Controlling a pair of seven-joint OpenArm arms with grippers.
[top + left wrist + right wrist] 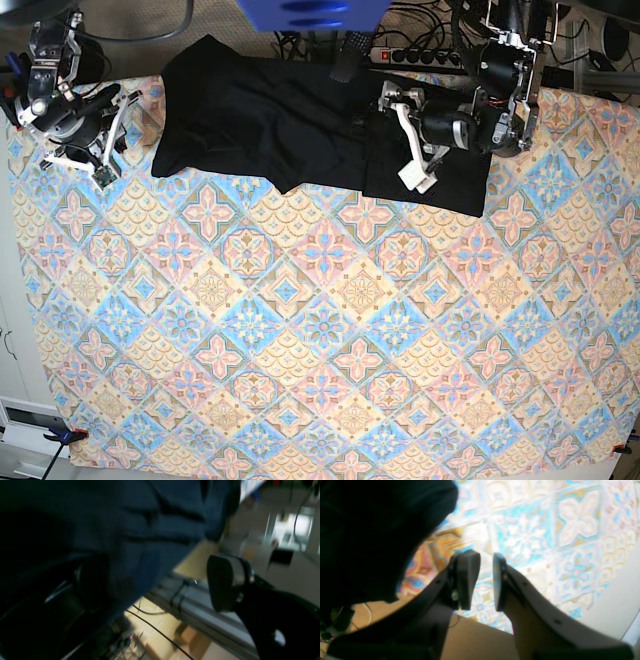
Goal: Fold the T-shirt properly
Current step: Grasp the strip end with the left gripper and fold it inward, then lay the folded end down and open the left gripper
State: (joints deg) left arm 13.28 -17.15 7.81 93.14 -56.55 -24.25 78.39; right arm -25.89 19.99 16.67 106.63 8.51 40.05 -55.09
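Base view: I am seeing the T-shirt (300,125) lying spread in a wide band along the far edge of the patterned tablecloth (320,330), creased and uneven along its near hem. My left gripper (412,140) is reaching over the garment's right-hand portion in this view, its white fingers (410,130) lying above the black cloth. Left wrist view: dark fabric (140,530) is filling the upper left and lying behind the second finger, while one pad (222,580) is standing clear of it with open space beside it; I cannot tell whether this hand is pinching the cloth. My right gripper (103,140) is sitting at the table's far corner, just beside the shirt's sleeve edge. Right wrist view: its two pads (467,577) are standing apart with patterned cloth showing between them, holding nothing, and the black fabric (370,535) is lying to one side.
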